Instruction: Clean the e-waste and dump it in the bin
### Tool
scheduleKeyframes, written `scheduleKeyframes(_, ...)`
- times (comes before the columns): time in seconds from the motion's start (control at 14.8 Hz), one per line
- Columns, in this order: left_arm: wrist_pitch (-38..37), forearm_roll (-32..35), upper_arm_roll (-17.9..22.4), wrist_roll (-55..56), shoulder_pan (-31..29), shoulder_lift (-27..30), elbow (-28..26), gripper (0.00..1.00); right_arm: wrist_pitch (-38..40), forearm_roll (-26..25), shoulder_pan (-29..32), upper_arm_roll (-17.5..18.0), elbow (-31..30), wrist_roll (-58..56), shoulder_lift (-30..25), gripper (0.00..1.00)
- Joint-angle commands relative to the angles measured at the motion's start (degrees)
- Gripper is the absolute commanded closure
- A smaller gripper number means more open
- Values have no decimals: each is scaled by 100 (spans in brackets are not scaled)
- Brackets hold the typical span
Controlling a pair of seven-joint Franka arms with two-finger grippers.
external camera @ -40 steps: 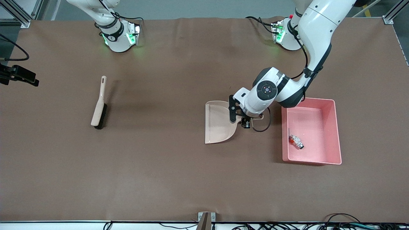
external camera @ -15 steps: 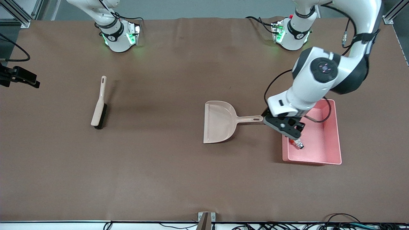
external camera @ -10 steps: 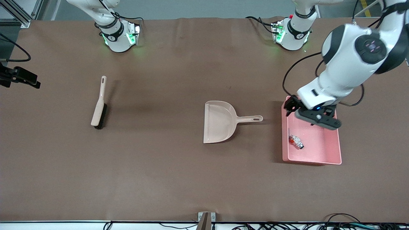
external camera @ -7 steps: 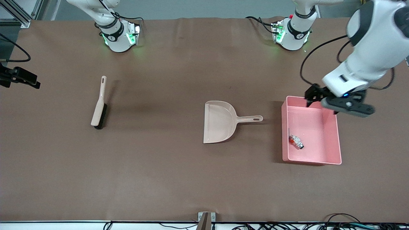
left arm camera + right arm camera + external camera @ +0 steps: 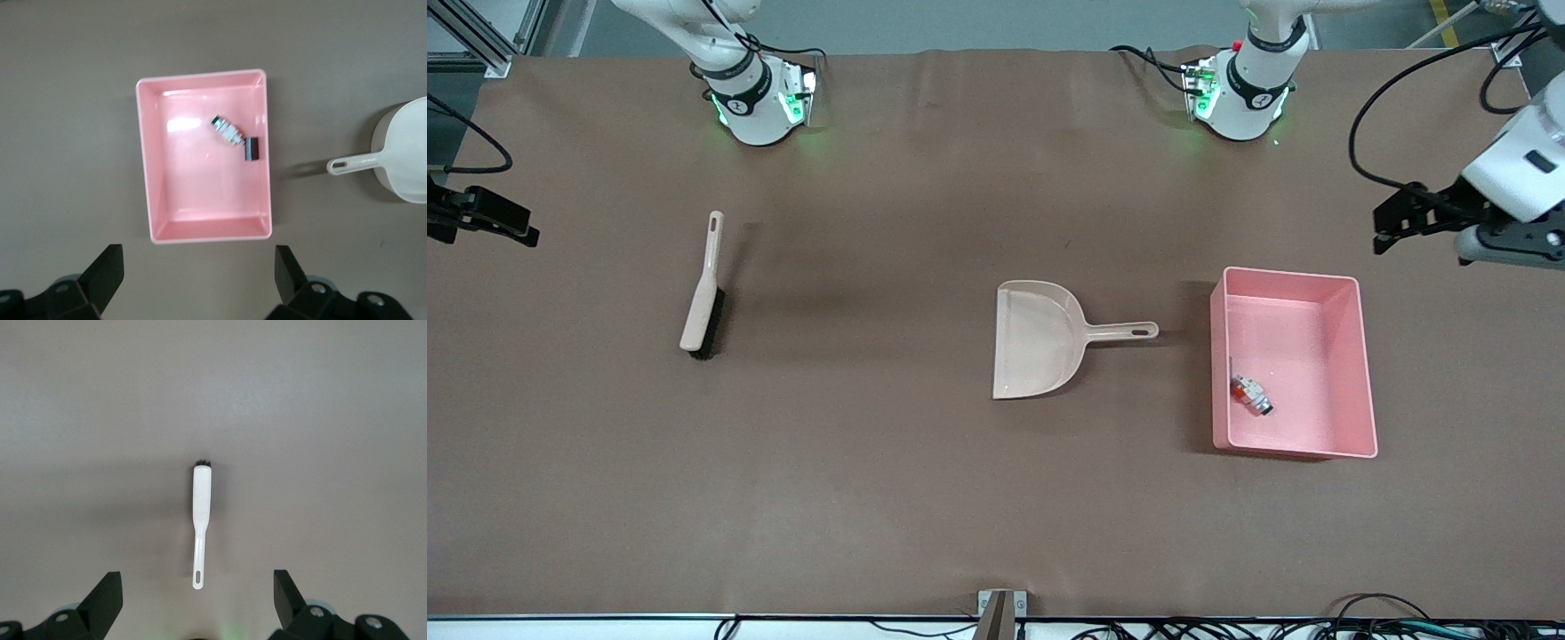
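From the front camera, the counter [image 5: 871,498] is covered in plain brown matting, with cables along its near edge. The pink bin [image 5: 1352,373] sits toward my left arm's end, and the e-waste [image 5: 1251,396] lies inside it by the wall nearest the dustpan: a small white-grey piece with orange bits. The beige dustpan [image 5: 1040,340] lies just beside the bin, its handle pointing at it. The brush [image 5: 703,293] lies well apart, toward my right arm's end. My left gripper [image 5: 1427,227] hangs over bare counter, holding nothing.

My left wrist camera looks down on the bin [image 5: 153,167]; the e-waste [image 5: 228,131] rests by a black piece. My left gripper [image 5: 199,283] is spread wide.

My right wrist camera shows the brush [image 5: 200,520] below my right gripper [image 5: 199,603], which is spread and empty while that arm waits.
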State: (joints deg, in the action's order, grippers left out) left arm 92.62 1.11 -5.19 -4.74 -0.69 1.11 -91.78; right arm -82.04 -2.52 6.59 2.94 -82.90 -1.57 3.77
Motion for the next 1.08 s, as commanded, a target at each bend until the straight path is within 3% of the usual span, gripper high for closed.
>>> scheduleKeyframes(0.0,-350,-128,62,105,-89,275,-33,0,-49,76,44,22,-138,25,-131,0)
scheduleKeyframes(0.41,-438,-137,80,158,-89,715,-464,0,-391,93,0,49,-59,78,-122,0)
scheduleKeyframes(1.02,-420,-137,62,131,69,636,-385,0,-427,428,53,40,-103,52,-131,0)
